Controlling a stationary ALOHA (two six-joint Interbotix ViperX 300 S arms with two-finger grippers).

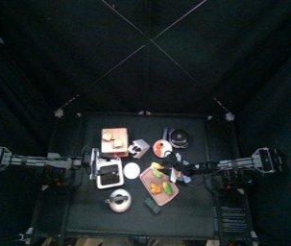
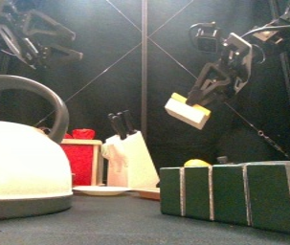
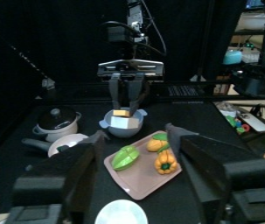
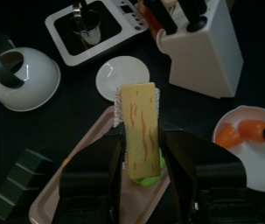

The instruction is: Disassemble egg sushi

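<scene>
The egg sushi (image 4: 141,129), a pale yellow slab with a white underside, is clamped between the jaws of my right gripper (image 4: 142,162). In the front view the gripper (image 2: 209,88) holds the sushi (image 2: 189,109) tilted in the air, well above the table. The left wrist view shows it (image 3: 125,113) from across the table, above the far end of the pinkish plate (image 3: 132,178). A green piece (image 3: 125,157) and orange pieces (image 3: 162,162) lie on that plate. My left gripper (image 3: 132,179) is open and empty, raised at the left (image 2: 33,38).
A white kettle (image 2: 19,158) stands at the front left, a knife block (image 2: 130,153) and a red box (image 2: 80,158) behind it. Dark green blocks (image 2: 231,194) stand at the front right. A small white plate (image 4: 122,77), a frying pan holding orange pieces (image 4: 246,131) and a pot (image 3: 55,122) are nearby.
</scene>
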